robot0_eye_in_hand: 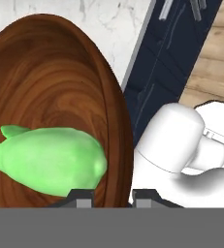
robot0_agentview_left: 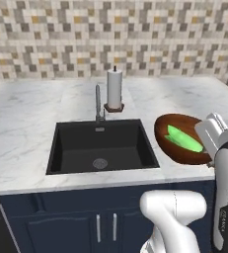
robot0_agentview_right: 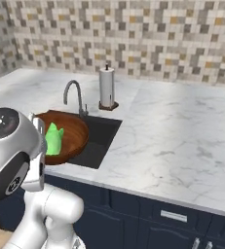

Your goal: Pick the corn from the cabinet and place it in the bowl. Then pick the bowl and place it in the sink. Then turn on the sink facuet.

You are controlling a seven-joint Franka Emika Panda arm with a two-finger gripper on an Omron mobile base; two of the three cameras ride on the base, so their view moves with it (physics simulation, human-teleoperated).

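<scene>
Tool clamped on bowl rim, bowl carried above worktop edge, sink alongside.

Tool: the two fingertips pinch the near rim of the bowl. Bowl: tilted, off the worktop, holding the corn, whose long axis runs across the tool's line. Sink: black basin just beyond the bowl's far rim, nothing in it; the set-down probably calls for a short carry over it. Sink facuet: upright behind the basin.

Both base views overlook the sink from opposite sides; hand view close above bowl.
</scene>
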